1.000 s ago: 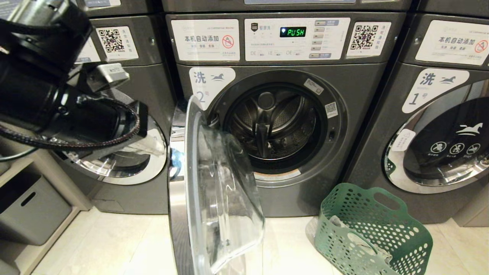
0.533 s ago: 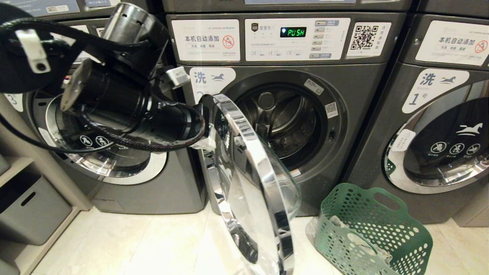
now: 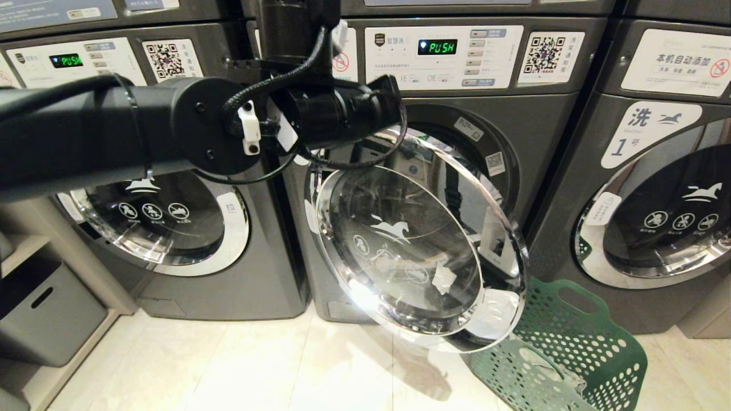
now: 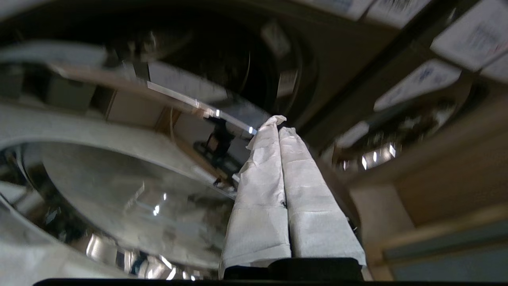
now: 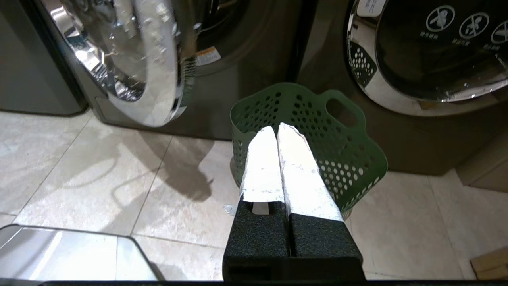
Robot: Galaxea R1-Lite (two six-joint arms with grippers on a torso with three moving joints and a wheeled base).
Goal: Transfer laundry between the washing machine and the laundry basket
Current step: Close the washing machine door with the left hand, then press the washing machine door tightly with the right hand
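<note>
Washing machine (image 3: 548, 148): dark grey metal; round chrome-rimmed glass door (image 3: 417, 245) partly ajar. Laundry basket (image 3: 577, 342): green perforated plastic, cut-out handle, on tiled floor right of door. Left end effector (image 4: 278, 129): white-wrapped fingers together, empty, at door's upper rim; arm outstretched level. Right end effector (image 5: 276, 129): fingers together, empty, above basket.

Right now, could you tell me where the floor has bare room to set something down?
Bare tiles lie in front of the washer marked 3, between the grey bin and the half-shut door. It is crowded at the laundry basket, tight under that door and against the washer marked 1.
</note>
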